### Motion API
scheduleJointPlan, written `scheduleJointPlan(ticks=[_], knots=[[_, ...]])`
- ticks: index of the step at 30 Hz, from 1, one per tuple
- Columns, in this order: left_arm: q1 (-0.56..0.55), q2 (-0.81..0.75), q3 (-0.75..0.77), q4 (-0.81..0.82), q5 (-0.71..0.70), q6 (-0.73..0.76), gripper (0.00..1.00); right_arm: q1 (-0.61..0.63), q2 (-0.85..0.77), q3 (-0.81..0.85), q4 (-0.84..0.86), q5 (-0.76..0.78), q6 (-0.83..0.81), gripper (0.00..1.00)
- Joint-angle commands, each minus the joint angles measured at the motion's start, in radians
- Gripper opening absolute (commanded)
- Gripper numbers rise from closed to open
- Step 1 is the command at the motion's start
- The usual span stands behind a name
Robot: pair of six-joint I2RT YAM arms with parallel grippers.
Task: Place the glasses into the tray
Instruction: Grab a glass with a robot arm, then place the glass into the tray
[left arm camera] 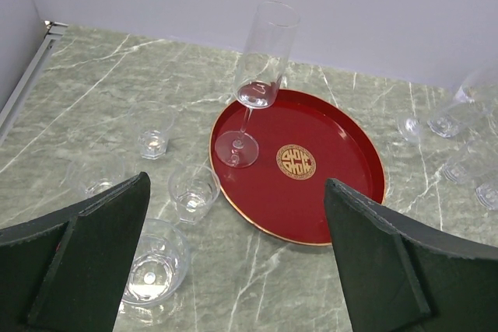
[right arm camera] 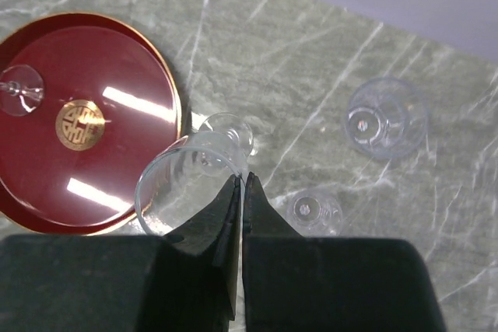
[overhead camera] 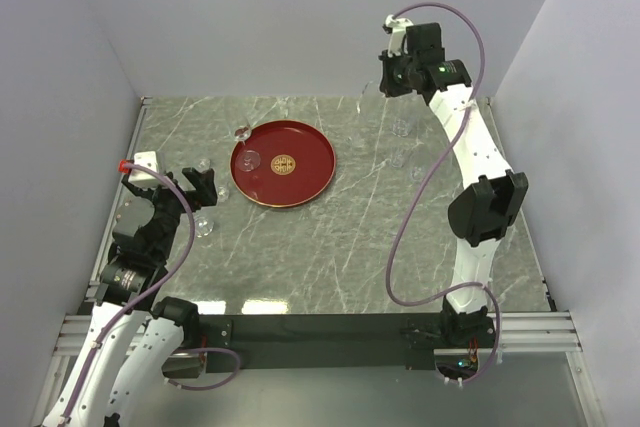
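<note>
One tray [left arm camera: 342,192], with one gold emblem [left arm camera: 296,162], carried one stemmed glass [left arm camera: 257,75]; four tumblers [left arm camera: 193,190] stood left of it; left pincer [left arm camera: 235,192] was spread, right pincer [right arm camera: 243,184] pinched one clear glass [right arm camera: 183,167]

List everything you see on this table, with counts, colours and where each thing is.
tray: one, dark red with a gold emblem, mid-table
stemmed glass: one, clear, upright on the tray's left side
small tumblers: four, clear, on the table left of the tray
other glasses: at least two, clear, on the table right of the tray
held glass: one, clear, pinched by its rim
table: one, grey-green marble
left hand: one, black, open, over the small tumblers
right hand: one, black, shut on the held glass
</note>
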Motion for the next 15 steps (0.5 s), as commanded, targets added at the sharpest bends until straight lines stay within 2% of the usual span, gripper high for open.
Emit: scheduleJointPlan(ticks=[1, 10, 15], knots=[[0.004, -0.017, -0.002, 0.047, 0.000, 0.002, 0.99, 0.061, -0.080, 0.077, 0.104, -0.010, -0.030, 0.00], [0.005, -0.021, -0.005, 0.048, -0.012, 0.002, 0.99, 0.198, -0.005, 0.174, 0.135, -0.056, -0.093, 0.00], [0.005, -0.021, -0.005, 0.048, -0.017, 0.002, 1.00, 0.296, 0.063, 0.226, 0.179, -0.008, -0.127, 0.00]])
